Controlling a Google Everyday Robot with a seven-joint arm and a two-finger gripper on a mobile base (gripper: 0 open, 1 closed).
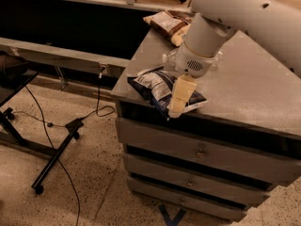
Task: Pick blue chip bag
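Observation:
The blue chip bag (151,84) is dark navy with a white printed panel. It lies flat on the near left corner of the grey cabinet top (244,88), partly over the front edge. My gripper (177,108) hangs from the white arm (207,36). It points down over the bag's right half and covers that part. It is not holding the bag; whether it touches the bag does not show.
A brown-and-yellow snack bag (165,22) lies at the far left corner of the top. A clear plastic bottle (169,59) lies behind my arm. The cabinet has drawers (202,152) below. A black stand (54,157) and cables (96,112) lie on the floor at left.

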